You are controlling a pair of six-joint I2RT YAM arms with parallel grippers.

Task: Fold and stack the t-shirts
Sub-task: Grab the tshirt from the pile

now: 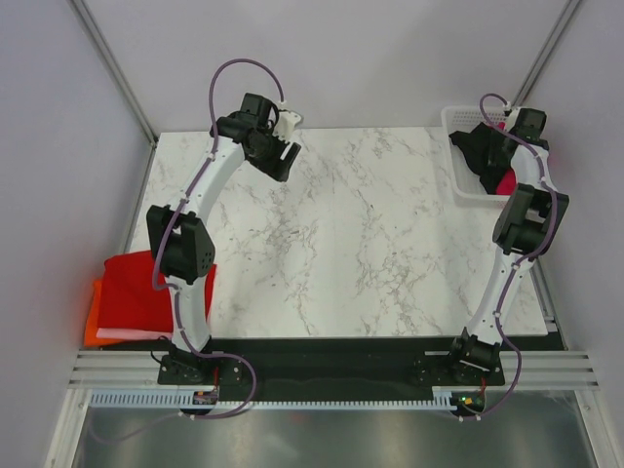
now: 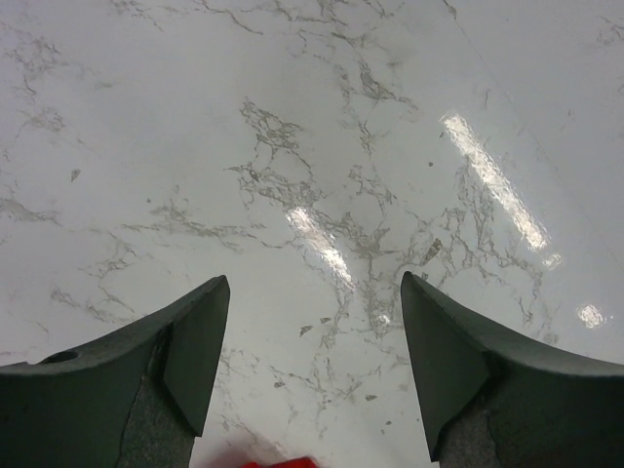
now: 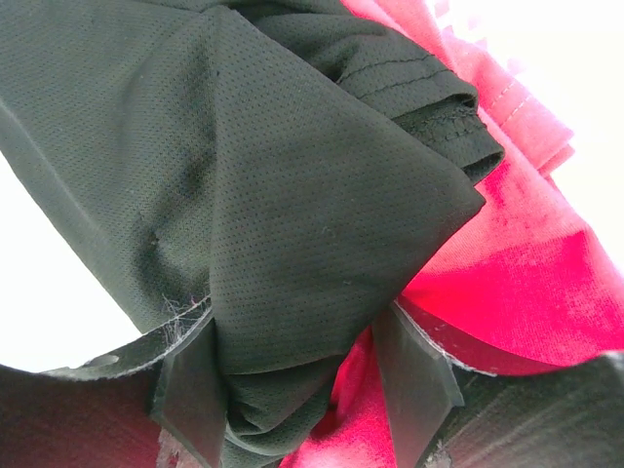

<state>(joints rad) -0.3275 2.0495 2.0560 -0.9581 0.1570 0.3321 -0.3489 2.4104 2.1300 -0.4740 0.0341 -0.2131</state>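
Marble tabletop [image 2: 292,117] beneath released left claw [image 2: 312,283]; right wrist and top views show right claw [image 3: 297,331] open around black t-shirt [image 3: 244,175].

A white marble-veined table [image 1: 370,234] stood between pale grey walls [image 1: 351,58]. Light left bright streaks [image 2: 492,180] on its top. Aluminium rails [image 1: 112,369] ran along the near edge.

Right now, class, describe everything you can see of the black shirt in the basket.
The black shirt is a fine, pin-holed knit with a stitched hem, crumpled in folds. It lies in the white basket at the far right corner of the table, on top of a crimson shirt. A bunch of it lies loose between the right tool's open fingers.
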